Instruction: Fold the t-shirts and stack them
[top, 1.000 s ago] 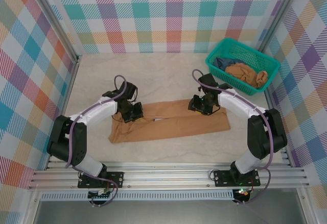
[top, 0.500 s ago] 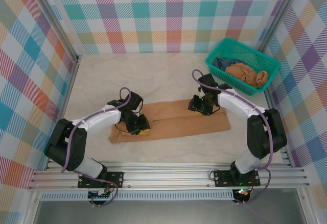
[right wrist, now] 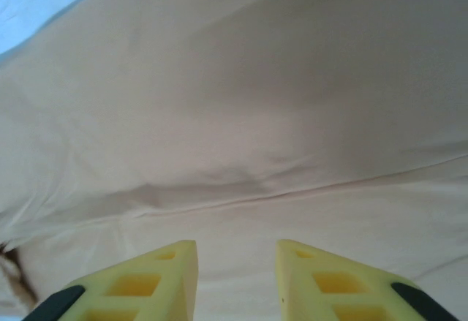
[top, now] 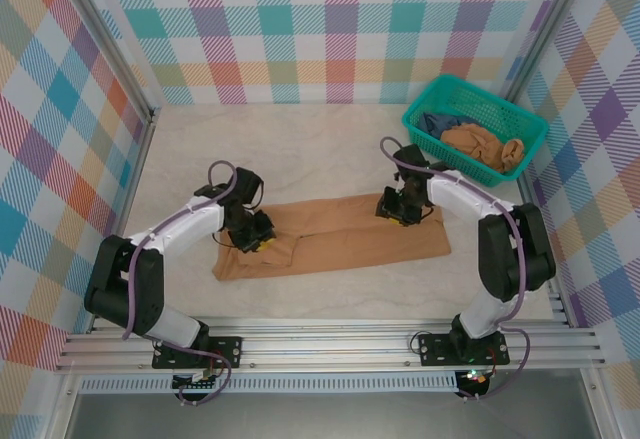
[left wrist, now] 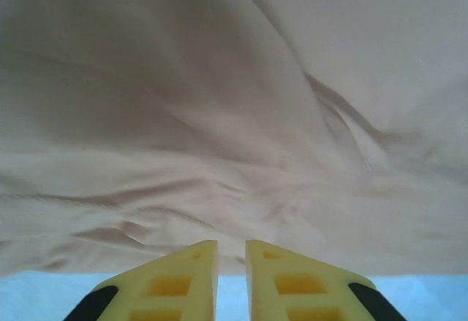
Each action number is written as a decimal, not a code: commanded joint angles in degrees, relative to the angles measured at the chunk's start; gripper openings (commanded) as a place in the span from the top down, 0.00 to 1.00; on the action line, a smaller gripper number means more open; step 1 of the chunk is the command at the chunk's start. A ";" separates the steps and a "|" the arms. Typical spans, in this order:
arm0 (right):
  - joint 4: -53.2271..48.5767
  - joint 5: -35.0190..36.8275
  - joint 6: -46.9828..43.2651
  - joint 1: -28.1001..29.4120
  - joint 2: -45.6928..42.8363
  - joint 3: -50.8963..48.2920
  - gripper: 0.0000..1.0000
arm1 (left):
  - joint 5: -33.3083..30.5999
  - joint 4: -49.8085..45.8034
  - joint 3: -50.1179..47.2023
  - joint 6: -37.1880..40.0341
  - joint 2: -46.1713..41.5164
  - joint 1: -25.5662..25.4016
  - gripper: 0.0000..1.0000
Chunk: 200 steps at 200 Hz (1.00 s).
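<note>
1. Looking down from the top view, we see one tan-brown t-shirt (top: pixel 350 239) lying flat on the pale tabletop (top: pixel 330 149) as a long band. It runs from left to right between the two arms.
2. We find the left arm (top: pixel 185 224) reaching in over the left part of that band. The left jaws hang low above the cloth, near the middle of its left part.
3. In the left wrist view, the two yellow fingers (left wrist: pixel 175 277) of the left jaws stand just a narrow slit apart. We see nothing caught between them. Wrinkled tan cloth lies beyond the tips, and its edge runs just by them, with pale tabletop on the near side.
4. We see the right arm (top: pixel 465 204) bent inward, so that the right jaws sit at the far edge of the shirt, right of its middle.
5. In the right wrist view, the yellow fingers (right wrist: pixel 146 281) of the right jaws stand clearly apart with nothing between them. Smooth cloth lies under them, crossed by one long crease or seam, and a patch of tabletop shows in the upper left corner.
6. We note a teal mesh basket (top: pixel 445 147) in the far right corner of the tabletop, well apart from the flat shirt.
7. Inside the basket we make out a crumpled tan garment (top: pixel 480 144) and, beside it, some dark blue cloth (top: pixel 435 122).
8. Plaid walls (top: pixel 300 29) in many colours close the tabletop in on three sides.
</note>
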 commanded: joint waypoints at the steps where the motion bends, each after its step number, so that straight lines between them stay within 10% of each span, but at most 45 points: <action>1: -4.67 3.97 -3.86 -3.38 3.05 2.96 0.68 | -6.49 -4.29 4.19 -3.85 5.30 2.14 0.85; 78: -10.29 4.66 -1.88 -5.45 10.36 1.87 0.71 | -10.17 -7.24 20.02 -0.02 27.38 9.44 0.87; 152: 1.64 -11.97 22.35 12.46 2.02 -11.09 0.70 | -0.69 -4.40 66.97 5.21 54.04 10.14 0.82; 200: -0.18 -10.82 24.62 14.09 -4.77 -3.00 0.59 | 0.91 -4.86 78.10 4.80 51.18 10.14 0.73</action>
